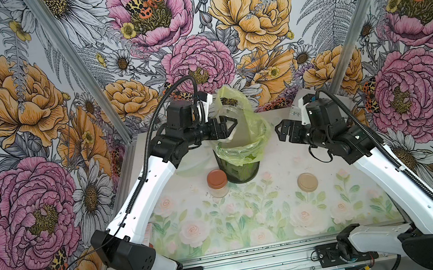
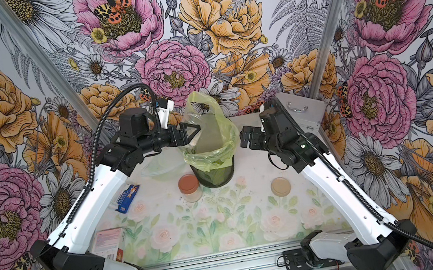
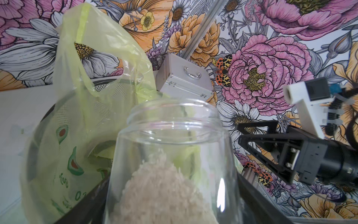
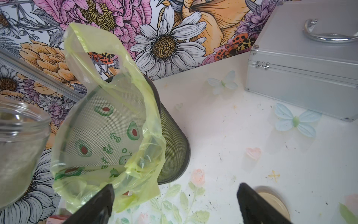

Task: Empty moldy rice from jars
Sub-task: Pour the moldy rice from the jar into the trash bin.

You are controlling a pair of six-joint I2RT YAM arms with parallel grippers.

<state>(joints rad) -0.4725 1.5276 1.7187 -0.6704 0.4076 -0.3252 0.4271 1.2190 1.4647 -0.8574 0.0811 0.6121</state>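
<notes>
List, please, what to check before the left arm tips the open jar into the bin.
1. Lid is off the jar: ok.
2. The left gripper clamps the jar: ok.
3. The moldy rice lies inside the jar: ok.
4. The bag stands open in the bin: ok.
5. Jar mouth is above the bag opening: cannot tell.
6. The right gripper is open, empty, apart from the bin: ok.
</notes>
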